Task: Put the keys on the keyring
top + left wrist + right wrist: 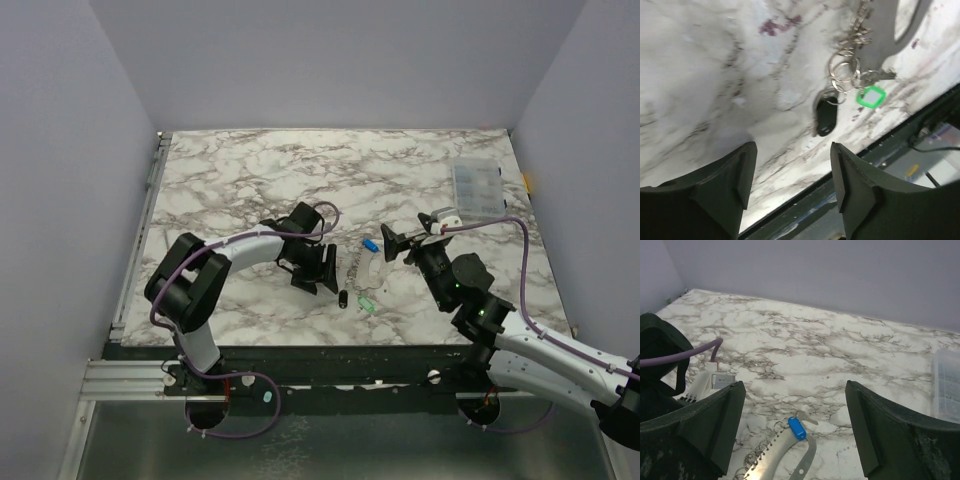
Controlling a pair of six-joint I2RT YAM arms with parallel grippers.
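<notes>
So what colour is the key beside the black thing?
The key is green, clearest in the left wrist view.

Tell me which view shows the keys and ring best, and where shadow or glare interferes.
Left wrist: keyring and green key fairly sharp, soft shadow across the lower left, marble at left washed out. Right wrist: blue key crisp, glare on the shiny strip below it. Top external: even light, but both keys tiny.

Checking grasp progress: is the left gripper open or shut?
Open: the left gripper holds nothing; its fingers stand wide apart, only bare marble table between them.
</notes>
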